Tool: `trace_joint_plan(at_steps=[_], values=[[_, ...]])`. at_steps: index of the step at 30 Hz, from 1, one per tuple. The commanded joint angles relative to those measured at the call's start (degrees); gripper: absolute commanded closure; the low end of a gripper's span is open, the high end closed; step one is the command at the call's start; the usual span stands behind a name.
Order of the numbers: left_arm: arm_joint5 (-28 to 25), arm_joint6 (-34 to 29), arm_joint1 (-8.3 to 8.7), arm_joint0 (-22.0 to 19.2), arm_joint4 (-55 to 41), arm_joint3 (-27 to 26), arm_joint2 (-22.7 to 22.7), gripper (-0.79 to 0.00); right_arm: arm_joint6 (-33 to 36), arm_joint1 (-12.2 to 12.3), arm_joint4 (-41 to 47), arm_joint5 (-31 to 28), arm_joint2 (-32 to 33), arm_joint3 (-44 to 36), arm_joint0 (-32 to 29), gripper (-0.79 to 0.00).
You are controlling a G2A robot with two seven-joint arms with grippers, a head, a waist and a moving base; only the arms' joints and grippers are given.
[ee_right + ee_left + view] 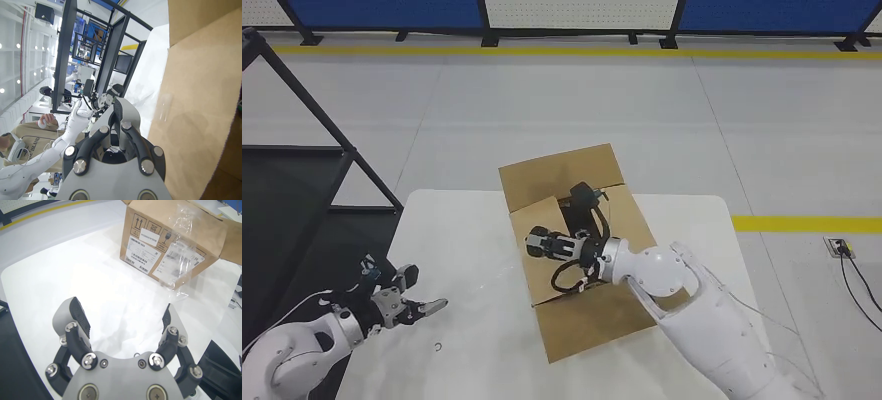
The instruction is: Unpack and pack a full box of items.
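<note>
— Talk me through it: where is the right pincer (116,103)?
— I have it over the open brown cardboard box (562,175), tips pointing out across one folded-in flap (189,94). That flap lies just beside the fingers. The two pads are pressed flat together, and I see nothing between them.
— And the left pincer (122,303)?
— Spread wide, holding nothing. It hovers above the white tabletop (56,275), close to the table's edge. From there the box stands ahead and off toward the right arm's side, well apart from the fingertips.
— What does it face?
— A side wall of the box. There are white printed labels (143,255) stuck on it, and a crumpled clear plastic film (181,249) hangs down that wall to the tabletop.
— Anything inside the box?
— Just past the right pincer the opening is dark. I can't tell what lies in there.
</note>
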Motion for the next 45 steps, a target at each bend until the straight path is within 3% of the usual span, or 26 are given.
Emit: trace_joint_plan(at_steps=[1,8,15,24,32,45], values=[[1.2,-0.1,-0.07,0.3,0.3,-0.3,-0.3,-0.785,0.1,0.0,-0.1,-0.1,0.0,-0.1,0.0,0.000],[2.9,-0.3,-0.21,1.6,0.8,-0.7,-1.3,-0.785,-0.6,-0.3,0.1,1.8,-0.6,0.2,-0.5,0.000],[2.3,-0.1,-0.27,2.7,1.1,-0.3,-2.5,-0.785,-6.5,-3.0,0.3,8.0,-5.2,3.5,3.4,0.000],[1.4,0.4,-0.47,3.3,1.2,0.4,-3.3,-0.785,-5.9,-5.2,-0.3,11.5,-8.5,8.2,6.8,0.000],[0.0,0.9,-0.69,2.7,1.7,1.1,-3.3,-0.785,-9.0,-6.6,-4.5,15.2,-10.1,9.9,8.0,0.000],[-1.6,1.4,-1.06,2.4,1.2,1.6,-3.4,-0.785,-6.6,-6.7,-15.5,17.0,-11.3,7.8,7.4,0.000]])
